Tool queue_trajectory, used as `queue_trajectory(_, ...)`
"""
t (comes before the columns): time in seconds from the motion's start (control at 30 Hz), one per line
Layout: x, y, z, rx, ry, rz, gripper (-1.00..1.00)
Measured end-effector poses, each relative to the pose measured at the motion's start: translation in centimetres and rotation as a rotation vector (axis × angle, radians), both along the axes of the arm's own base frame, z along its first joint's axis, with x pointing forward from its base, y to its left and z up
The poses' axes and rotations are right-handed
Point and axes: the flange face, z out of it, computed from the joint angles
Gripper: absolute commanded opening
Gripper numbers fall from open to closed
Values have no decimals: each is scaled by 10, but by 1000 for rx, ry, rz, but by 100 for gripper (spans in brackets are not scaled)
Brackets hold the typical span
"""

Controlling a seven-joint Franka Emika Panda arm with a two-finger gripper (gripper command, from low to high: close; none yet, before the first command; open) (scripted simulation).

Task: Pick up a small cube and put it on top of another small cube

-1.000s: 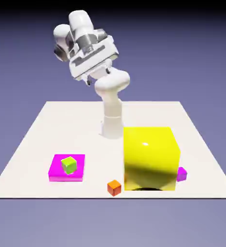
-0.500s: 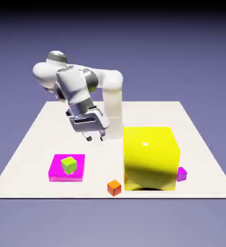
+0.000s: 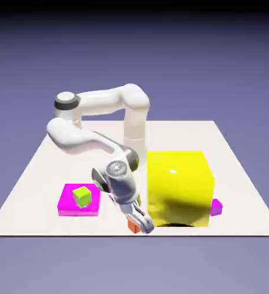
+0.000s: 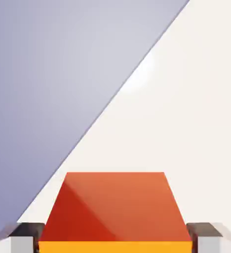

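The end effector [image 3: 141, 224] is closed on the tiny orange cube [image 4: 115, 212], which sits on the desk [image 3: 39, 172] close to its near edge, just beside the big yellow cube [image 3: 179, 186]. In the hand view the cube is seen large between the two grey fingertips [image 4: 26, 236]. A slip is possible on the lift if the cube is caught low or off-centre — and the yellow block could be brushed by the wrist. The lime-green cube [image 3: 82, 196] rests on a magenta slab [image 3: 68, 204] nearer the left edge; a purple cube [image 3: 216, 207] is half hidden behind the yellow block — a harder reach.
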Motion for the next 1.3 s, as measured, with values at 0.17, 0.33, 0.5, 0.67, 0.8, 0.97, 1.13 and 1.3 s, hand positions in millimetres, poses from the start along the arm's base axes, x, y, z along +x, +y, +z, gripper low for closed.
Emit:
queue_trajectory(0.17,15,-17,64,68,-99,97,-100)
queue_trajectory(0.33,18,39,108,-30,-334,440,-100)
queue_trajectory(0.5,7,105,145,-133,-537,825,-100)
queue_trajectory(0.67,-21,175,171,-237,-705,1244,-100)
queue_trajectory(0.8,-54,229,182,-319,-811,1598,-100)
queue_trajectory(0.97,-108,290,184,-414,-907,2060,-100)
queue_trajectory(1.13,-171,336,172,-491,-956,2539,-100)
queue_trajectory(1.3,-239,365,150,512,904,-2883,-100)
